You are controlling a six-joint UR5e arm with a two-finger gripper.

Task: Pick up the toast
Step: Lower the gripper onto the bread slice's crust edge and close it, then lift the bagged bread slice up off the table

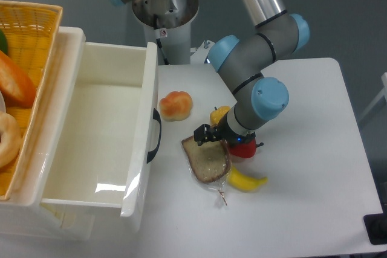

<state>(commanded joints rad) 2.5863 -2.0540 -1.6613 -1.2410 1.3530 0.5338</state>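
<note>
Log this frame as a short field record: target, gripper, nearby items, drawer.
target: toast, wrapped in clear plastic, flat on the table
gripper: gripper low over the toast's upper edge; open or shut not discernible
nearby: bun up-left, yellow banana-like item at lower right, red object under the wrist
drawer: white drawer pulled open, nothing visible inside

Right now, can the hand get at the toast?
Probably yes. The hand sits right at the top edge of the toast, nothing lying on it; the banana only touches its lower right side.
</note>
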